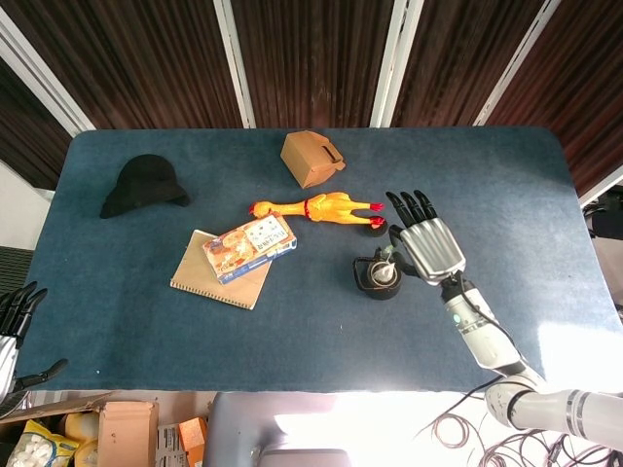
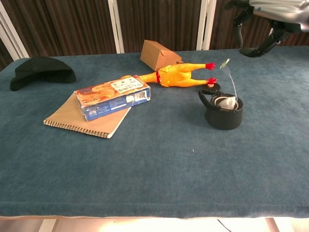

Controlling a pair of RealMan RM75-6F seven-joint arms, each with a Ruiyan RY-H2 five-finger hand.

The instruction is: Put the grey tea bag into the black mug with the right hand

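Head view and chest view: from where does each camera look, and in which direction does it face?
Head view: sits high, faces down on the table; shows the right hand beside the black mug and the left hand at the table's edge.
Chest view: sits low at the near edge, faces across the table; only the right hand shows, at the top.
Both share the mug with the grey tea bag inside, rubber chicken, and notebook.

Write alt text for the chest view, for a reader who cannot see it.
A grey tea bag sits inside a black mug on a blue table, its string rising to a tag in the air below the right hand at the top edge. To the left lie a rubber chicken, a cardboard box, a snack box on a notebook, and a black hat.
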